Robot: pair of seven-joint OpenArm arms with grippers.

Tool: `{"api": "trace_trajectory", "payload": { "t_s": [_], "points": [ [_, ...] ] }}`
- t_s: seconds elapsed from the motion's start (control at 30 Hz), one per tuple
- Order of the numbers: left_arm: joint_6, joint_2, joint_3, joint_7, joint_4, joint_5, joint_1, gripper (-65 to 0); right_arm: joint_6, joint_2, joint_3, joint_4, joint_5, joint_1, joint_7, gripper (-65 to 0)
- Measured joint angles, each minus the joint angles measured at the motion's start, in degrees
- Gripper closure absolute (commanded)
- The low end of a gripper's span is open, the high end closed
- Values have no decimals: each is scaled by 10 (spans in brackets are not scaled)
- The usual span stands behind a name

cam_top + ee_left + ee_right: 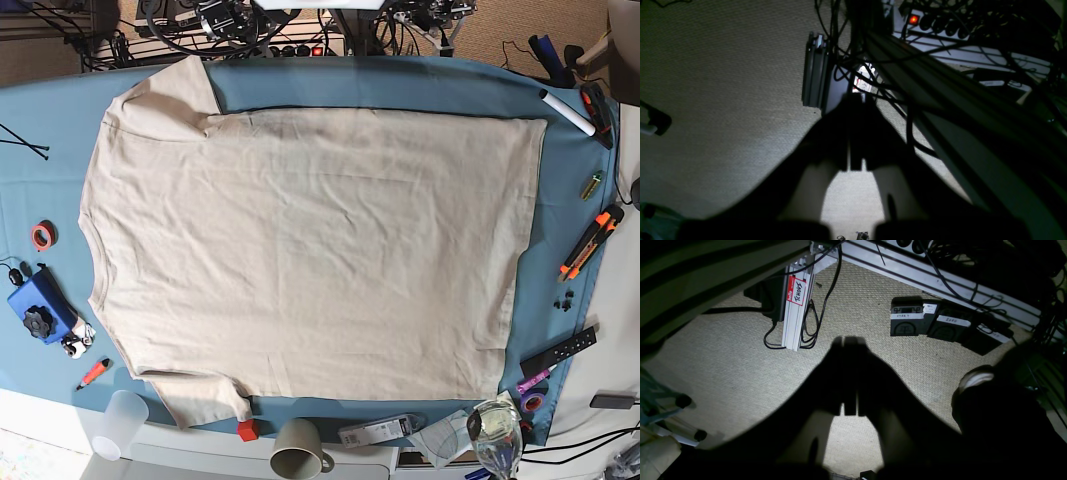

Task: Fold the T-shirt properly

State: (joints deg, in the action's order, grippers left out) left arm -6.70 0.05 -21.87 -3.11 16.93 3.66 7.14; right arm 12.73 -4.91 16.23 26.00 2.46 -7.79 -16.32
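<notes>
Beige T-shirt point(320, 240): spread flat across the middle of the frame, collar side to the left and hem to the right, presumably so that I can reach its edges for the first fold.
Upper sleeve point(165, 95): sticks out at upper left, somewhat creased; it probably wants turning inward.
Lower sleeve point(200, 397): at lower left, bunched beside the red cube point(248, 430), which a careless pull could drag along.
Left tool point(853, 98): fingers pressed together, pinching nothing, over the floor point(750, 83).
Right tool point(849, 340): likewise together and without cloth, likely parked to leave the shirt free.
Desk point(330, 88): mug point(297, 450) at bottom, orange cutter point(591, 243) at right, outside the cloth, which leaves folding room.
Fold: not begun, I judge.
</notes>
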Motion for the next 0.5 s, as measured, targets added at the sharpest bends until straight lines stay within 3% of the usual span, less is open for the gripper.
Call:
{"api": "trace_trajectory", "payload": {
  "t_s": [0.5],
  "points": [
    [0,1,0,-9,1,0,0,0,0,0,0,2,0,0,0,0]
  ]
}}
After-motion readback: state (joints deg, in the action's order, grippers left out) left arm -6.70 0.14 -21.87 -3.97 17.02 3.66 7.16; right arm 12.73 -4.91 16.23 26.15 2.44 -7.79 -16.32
